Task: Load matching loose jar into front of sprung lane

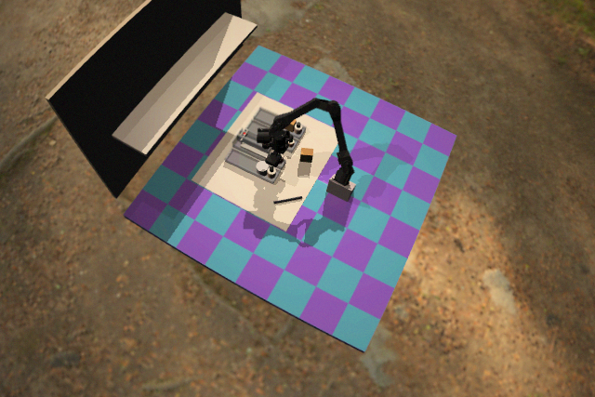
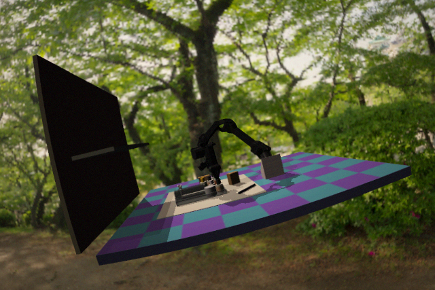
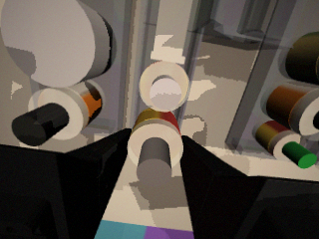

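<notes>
In the wrist view my gripper (image 3: 156, 137) is shut on a jar (image 3: 155, 155) with a cream shoulder, a grey lid and a red and yellow label. It holds the jar at the front mouth of the middle lane (image 3: 142, 35). A matching cream jar (image 3: 163, 90) with a pale lid stands in that lane just beyond the held one. I cannot tell whether the two touch. In the top and exterior views the gripper (image 1: 274, 156) (image 2: 214, 173) reaches down over the grey lane rack (image 1: 240, 160), and the held jar is hidden under it.
The left lane holds a black-lidded jar (image 3: 42, 121) with an orange label and a big grey disc (image 3: 47, 40). The right lane holds brown jars (image 3: 289, 105) and a green-lidded jar (image 3: 298, 154). A brown and black box (image 1: 306, 154) and a black rod (image 1: 287, 199) lie on the cream mat. A black wall (image 1: 144, 60) stands behind.
</notes>
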You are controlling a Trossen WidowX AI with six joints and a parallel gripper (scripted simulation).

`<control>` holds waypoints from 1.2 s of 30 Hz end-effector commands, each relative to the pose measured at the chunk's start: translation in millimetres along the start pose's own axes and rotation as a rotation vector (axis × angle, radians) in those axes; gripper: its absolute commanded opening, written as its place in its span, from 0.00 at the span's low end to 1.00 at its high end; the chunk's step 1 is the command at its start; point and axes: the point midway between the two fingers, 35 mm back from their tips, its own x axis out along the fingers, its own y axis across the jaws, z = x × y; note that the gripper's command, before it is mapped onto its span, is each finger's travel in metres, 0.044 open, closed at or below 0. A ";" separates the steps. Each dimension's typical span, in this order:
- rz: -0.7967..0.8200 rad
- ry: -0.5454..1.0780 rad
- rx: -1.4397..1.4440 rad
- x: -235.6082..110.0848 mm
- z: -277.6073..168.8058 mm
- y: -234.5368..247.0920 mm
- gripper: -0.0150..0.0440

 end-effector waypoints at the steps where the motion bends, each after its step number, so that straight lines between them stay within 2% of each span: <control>1: -0.001 -0.026 0.016 -3.7 9.2 -1.6 0.25; 36: -0.001 -0.026 0.016 5.5 10.4 -1.5 0.25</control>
